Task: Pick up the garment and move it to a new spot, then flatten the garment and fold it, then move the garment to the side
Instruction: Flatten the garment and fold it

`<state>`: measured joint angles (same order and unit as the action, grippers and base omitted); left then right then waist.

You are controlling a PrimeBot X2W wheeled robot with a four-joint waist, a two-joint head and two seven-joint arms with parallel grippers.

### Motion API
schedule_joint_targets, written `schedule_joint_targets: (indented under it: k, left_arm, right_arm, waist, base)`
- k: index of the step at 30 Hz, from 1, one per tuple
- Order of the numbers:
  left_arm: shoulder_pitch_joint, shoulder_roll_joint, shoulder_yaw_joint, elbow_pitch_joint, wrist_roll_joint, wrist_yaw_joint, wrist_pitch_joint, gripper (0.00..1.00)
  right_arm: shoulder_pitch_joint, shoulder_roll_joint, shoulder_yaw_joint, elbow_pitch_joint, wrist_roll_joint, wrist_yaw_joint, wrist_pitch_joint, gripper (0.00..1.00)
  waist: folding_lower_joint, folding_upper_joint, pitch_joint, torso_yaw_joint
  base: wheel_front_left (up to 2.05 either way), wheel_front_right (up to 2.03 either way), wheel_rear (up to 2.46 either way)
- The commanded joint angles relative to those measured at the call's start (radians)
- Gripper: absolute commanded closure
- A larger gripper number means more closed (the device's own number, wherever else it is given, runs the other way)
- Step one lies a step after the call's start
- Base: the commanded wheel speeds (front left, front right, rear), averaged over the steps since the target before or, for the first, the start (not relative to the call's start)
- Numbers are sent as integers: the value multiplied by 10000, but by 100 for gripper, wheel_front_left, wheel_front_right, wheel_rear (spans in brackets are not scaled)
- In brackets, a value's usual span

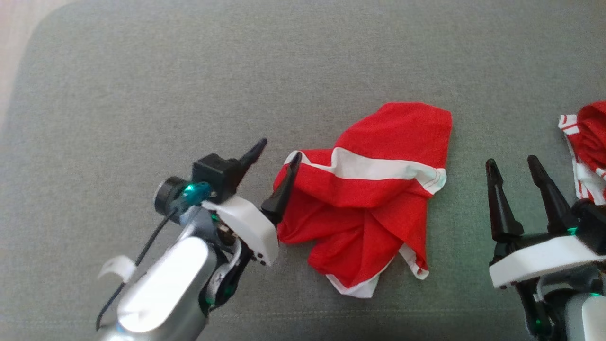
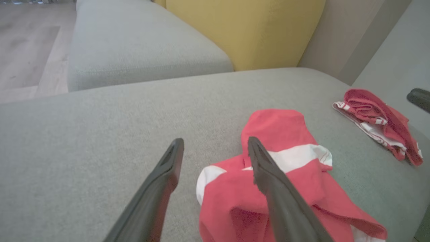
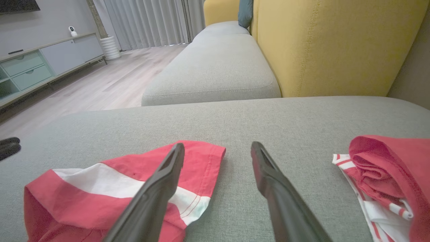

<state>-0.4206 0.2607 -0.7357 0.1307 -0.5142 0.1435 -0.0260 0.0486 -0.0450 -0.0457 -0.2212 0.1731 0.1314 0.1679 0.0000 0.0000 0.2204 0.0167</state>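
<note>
Standing wide open and holding nothing, the left gripper [image 1: 279, 148] has one finger over the left edge of the red garment [image 1: 369, 199] and the other over bare grey cushion [image 1: 142, 71]. The right gripper [image 1: 511, 160], also wide open and empty, sits apart from the garment on its right side, between it and a second red-and-white cloth [image 1: 589, 142]. The garment lies crumpled mid-cushion, a white band across it. Beyond stands a yellow backrest [image 3: 336, 43].

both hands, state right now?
Left hand: open, empty, at the red garment's edge.
Right hand: open, empty.
</note>
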Motion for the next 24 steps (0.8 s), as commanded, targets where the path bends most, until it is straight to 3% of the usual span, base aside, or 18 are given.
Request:
schedule_joint_targets:
  k: [1,7,8,9,10,12,17,24]
  left_arm:
    - [-453,119,331,-211,-47,-36,29,0]
    - [-541,-60,-2,580,-240,-327,449,0]
    - [-538,-63,-25,676,-278,-350,514,7]
    - [-541,-53,-45,761,-303,-368,575,24]
    - [-550,-41,-55,818,-317,-382,605,53]
    - [-561,-19,-58,911,-353,-417,610,100]
    - [-648,101,-46,989,-149,-326,323,100]
    - [-884,653,-89,383,873,265,-260,100]
  right_arm:
    - [-377,-53,232,-338,78,-7,-21,0]
    - [-439,-53,243,-266,119,-7,-72,0]
    - [-452,-53,245,-260,127,-7,-83,0]
    - [-466,-53,247,-257,136,-7,-96,0]
    - [-482,-53,251,-253,142,-7,-111,0]
    - [-509,-53,253,-254,144,-7,-139,0]
    - [-533,-53,182,-239,173,-7,-184,0]
    - [-434,-53,22,-219,299,-7,-187,0]
  waist:
    - [0,0,69,-86]
    - [0,0,212,-241]
    - [0,0,229,-255]
    - [0,0,247,-271]
    - [0,0,259,-286]
    - [0,0,279,-303]
    - [0,0,260,-329]
    - [0,0,171,-155]
  base:
    - [0,0,0]
    - [0,0,0]
    - [0,0,0]
    - [0,0,0]
    - [0,0,0]
    - [0,0,0]
    - [0,0,0]
    - [0,0,0]
